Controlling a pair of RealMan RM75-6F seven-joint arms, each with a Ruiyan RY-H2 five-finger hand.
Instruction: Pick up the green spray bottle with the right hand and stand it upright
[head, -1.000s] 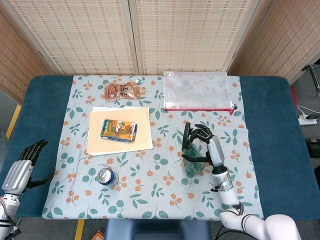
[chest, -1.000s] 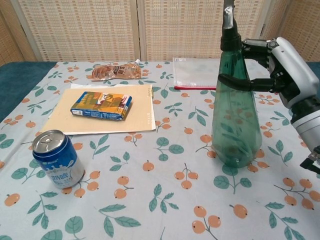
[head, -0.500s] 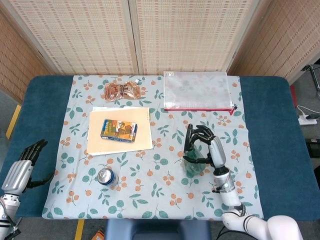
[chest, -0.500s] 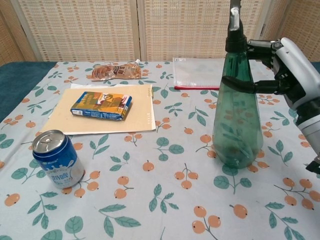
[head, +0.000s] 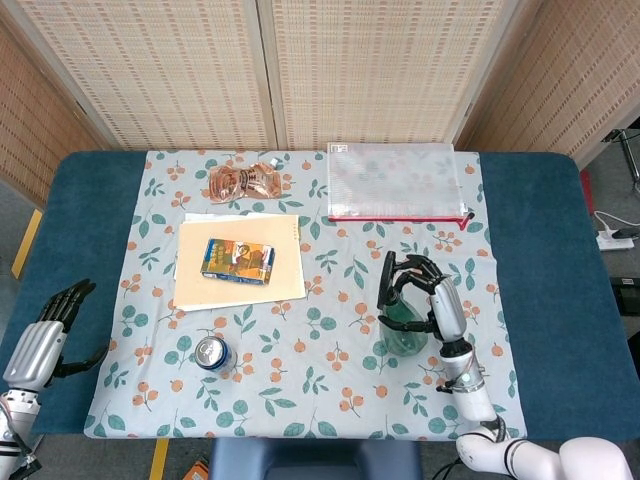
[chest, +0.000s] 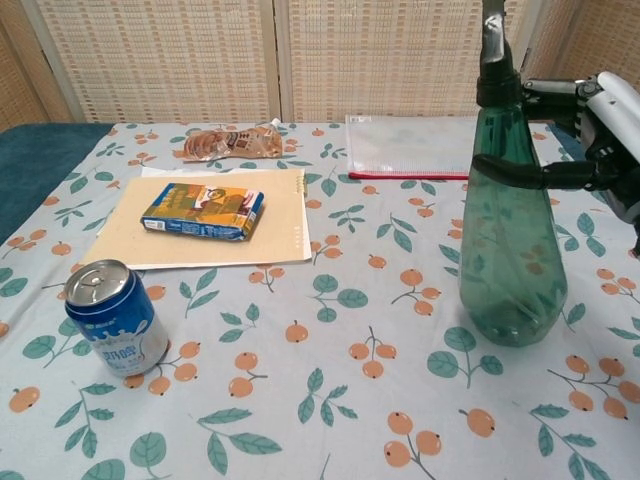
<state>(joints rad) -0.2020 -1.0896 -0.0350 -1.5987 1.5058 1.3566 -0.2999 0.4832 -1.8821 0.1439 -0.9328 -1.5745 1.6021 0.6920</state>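
— Nearest to the robot, what do you see?

— On the left, the left hand (head: 40, 335) hangs over the blue part of the desk (head: 545, 215). It holds nothing and its fingers are a little apart. On the cloth with fruit and leaves (chest: 300, 400) sits a blue and white can (chest: 108, 317), standing up.

— Where is the green spray bottle?

— The green spray bottle (chest: 510, 235) is on the right side of the cloth. It stands straight up, with its wide bottom on the cloth and its dark top high in the air. The right hand (head: 440, 300) is wrapped around its thin upper part. One dark finger crosses the front of the bottle and the others curl around the neck. So that hand is holding the bottle.

— And farther back?

— A tan paper sheet (chest: 275, 225) lies left of the middle, and a little colored box (chest: 203, 210) lies flat on it. Behind that is a shiny snack bag (chest: 232, 143), near the far edge of the cloth. Off to the right of it lies a see-through pouch (head: 395, 182) with a red strip along its near side. Tall woven screens (head: 270, 70) stand behind the desk.
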